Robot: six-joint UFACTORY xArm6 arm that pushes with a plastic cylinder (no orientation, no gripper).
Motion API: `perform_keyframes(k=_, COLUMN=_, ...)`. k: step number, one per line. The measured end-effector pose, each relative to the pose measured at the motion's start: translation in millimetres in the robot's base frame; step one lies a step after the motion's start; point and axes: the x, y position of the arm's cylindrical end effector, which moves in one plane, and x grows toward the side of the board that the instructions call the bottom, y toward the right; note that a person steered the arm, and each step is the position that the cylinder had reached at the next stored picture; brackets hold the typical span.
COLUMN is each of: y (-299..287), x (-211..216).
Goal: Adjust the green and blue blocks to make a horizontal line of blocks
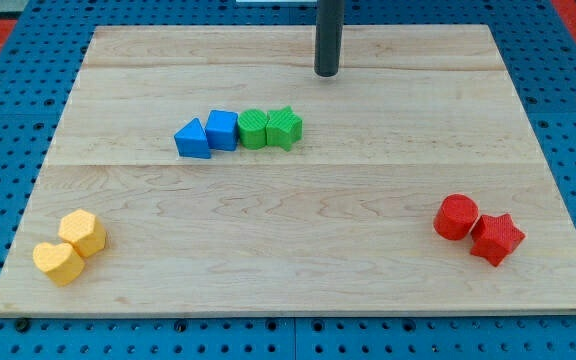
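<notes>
Camera view shows my tip [327, 73] near the twelve o'clock edge of the wooden surface [298, 260], standing clear of every block. I carry no gripper, only this rod, so nothing on it opens or closes.

At about seven o'clock from my tip, and apart from it, sit the four blocks I am meant to tidy. They run from nine o'clock to three o'clock: the blue triangular block [193, 139], the blue cube [222, 130], the green round block [254, 129] and the green star-shaped block [284, 127]. Each touches its neighbour, so the row is nearly made. The blue triangular block lies slightly nearer six o'clock than the rest, and the whole row tilts a little, rising toward the green end.

I judge the task to be in its last adjusting step. What the next move seems to call for is a small nudge, not a long push: come round to the six o'clock side of the blue triangular block and ease it toward twelve o'clock until it is level with the blue cube.

Well apart from the row are two yellow blocks [69, 247] at eight o'clock of the surface, and a red round block [456, 216] touching a red star-shaped block [496, 238] at four o'clock.
</notes>
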Motion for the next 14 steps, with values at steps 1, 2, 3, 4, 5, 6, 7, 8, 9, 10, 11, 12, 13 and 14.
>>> perform_keyframes(k=1, y=-13, x=0)
perform_keyframes(k=2, y=-9, x=-3)
perform_keyframes(k=3, y=-9, x=-16)
perform_keyframes(k=4, y=-9, x=-34)
perform_keyframes(k=5, y=-9, x=-35)
perform_keyframes(k=6, y=-9, x=-35)
perform_keyframes(k=7, y=-8, x=-37)
perform_keyframes(k=8, y=-8, x=-37)
perform_keyframes(k=9, y=-8, x=-37)
perform_keyframes(k=10, y=78, x=-38)
perform_keyframes(k=11, y=163, x=-6)
perform_keyframes(k=12, y=215, x=56)
perform_keyframes(k=13, y=213, x=135)
perform_keyframes(k=14, y=138, x=168)
